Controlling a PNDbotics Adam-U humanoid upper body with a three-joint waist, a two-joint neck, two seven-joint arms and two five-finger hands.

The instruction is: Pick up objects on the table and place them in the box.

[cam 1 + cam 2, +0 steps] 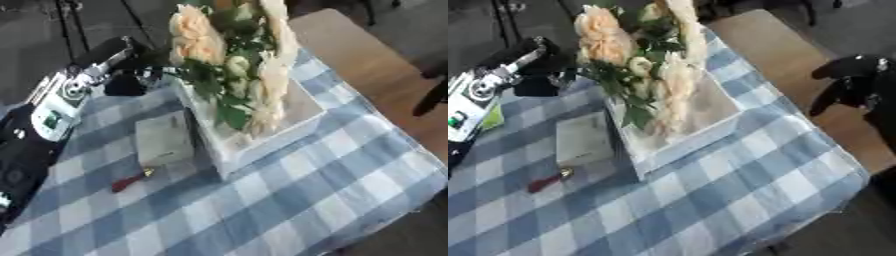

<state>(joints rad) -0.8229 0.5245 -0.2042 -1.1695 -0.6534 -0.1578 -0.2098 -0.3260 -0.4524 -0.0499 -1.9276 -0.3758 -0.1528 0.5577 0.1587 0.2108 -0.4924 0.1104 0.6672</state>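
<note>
A: The box [302, 107] sits at the middle of the table, white and shallow, on the blue checked cloth [289, 200]. A bunch of pale peach flowers [229, 65] with green leaves is held above it by the left hand, heads pointing to about three o'clock.

B: What is nearest to us, outside the box?

A: At about eight o'clock from the box lies a small red-handled thing [131, 181] with a bit of brass-coloured metal at one end; I cannot make out what it is. Just beyond it, close against the box's left wall, lies a flat pale slab [163, 139], perhaps a small carton.

B: How would those handle?

A: I judge the red thing light and stiff, thin enough to roll, so pinch it across the handle. The slab looks light and rigid; take it by its long edges, since it lies flat on the cloth.

B: And the hands?

A: The left hand [118, 57] reaches in at ten o'clock, at the flower stems. Its fingers are closed on them, holding the bunch. The right hand [846, 82] hangs at three o'clock over the bare wood, well apart from the box, fingers loosely curled, holding nothing.
</note>
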